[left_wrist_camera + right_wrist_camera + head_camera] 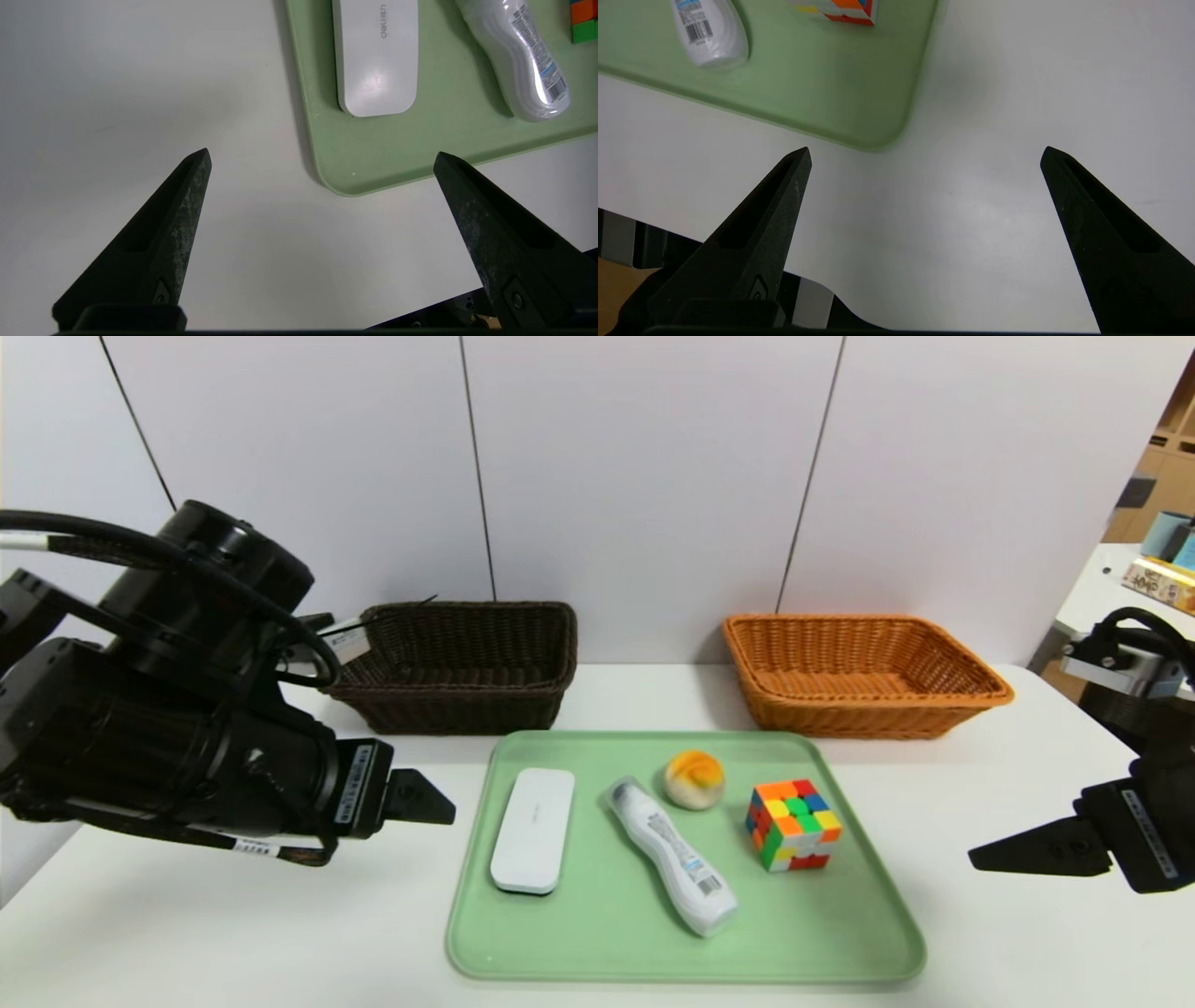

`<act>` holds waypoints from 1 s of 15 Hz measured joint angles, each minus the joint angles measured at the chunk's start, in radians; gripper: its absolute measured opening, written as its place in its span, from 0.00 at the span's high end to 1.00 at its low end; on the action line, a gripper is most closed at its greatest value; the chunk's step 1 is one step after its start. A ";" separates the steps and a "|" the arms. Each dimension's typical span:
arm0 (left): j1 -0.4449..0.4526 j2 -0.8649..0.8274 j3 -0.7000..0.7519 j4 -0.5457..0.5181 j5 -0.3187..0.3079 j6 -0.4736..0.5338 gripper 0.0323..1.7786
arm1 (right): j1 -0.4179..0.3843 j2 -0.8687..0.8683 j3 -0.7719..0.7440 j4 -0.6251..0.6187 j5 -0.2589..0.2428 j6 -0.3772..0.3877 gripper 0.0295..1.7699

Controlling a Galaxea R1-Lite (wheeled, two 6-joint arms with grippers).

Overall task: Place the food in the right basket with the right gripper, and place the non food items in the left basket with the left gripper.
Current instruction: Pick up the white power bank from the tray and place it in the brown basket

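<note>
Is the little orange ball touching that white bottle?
Apart. The head view shows a strip of green tray between the ball and the bottle.

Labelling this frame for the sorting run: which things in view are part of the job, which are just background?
Job:
bun-like ball (food)
white case, white bottle, puzzle cube (non-food)
dark brown basket, orange basket
left gripper, right gripper, both open, off the tray

Background:
green tray
white table
boxes on side shelf

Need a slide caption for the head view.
Open left tool and right tool flank a green tray of four unsorted items; both baskets behind hold nothing.
</note>
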 joint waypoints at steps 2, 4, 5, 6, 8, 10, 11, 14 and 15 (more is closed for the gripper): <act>-0.032 0.031 -0.033 0.000 0.002 -0.030 0.05 | 0.040 0.011 -0.001 -0.020 0.003 -0.006 0.04; -0.050 0.055 -0.045 -0.011 0.002 -0.033 0.05 | 0.089 0.012 -0.001 -0.040 0.022 -0.009 0.04; -0.054 0.064 -0.047 -0.025 0.002 -0.035 0.05 | 0.110 0.011 -0.001 -0.066 0.043 -0.010 0.04; -0.061 0.074 -0.049 -0.042 0.002 -0.036 0.05 | 0.127 0.008 0.004 -0.091 0.060 -0.014 0.04; -0.078 0.092 -0.057 -0.079 0.002 -0.048 0.05 | 0.150 0.002 0.010 -0.101 0.072 -0.043 0.04; -0.096 0.119 -0.074 -0.080 0.003 -0.062 0.05 | 0.160 -0.004 0.012 -0.101 0.117 -0.090 0.04; -0.106 0.136 -0.081 -0.084 0.005 -0.080 0.05 | 0.162 -0.007 0.012 -0.101 0.153 -0.111 0.04; -0.137 0.186 -0.103 -0.087 0.023 -0.132 0.05 | 0.164 -0.011 0.013 -0.103 0.168 -0.117 0.04; -0.150 0.205 -0.113 -0.087 0.036 -0.153 0.05 | 0.164 -0.011 0.013 -0.103 0.169 -0.121 0.04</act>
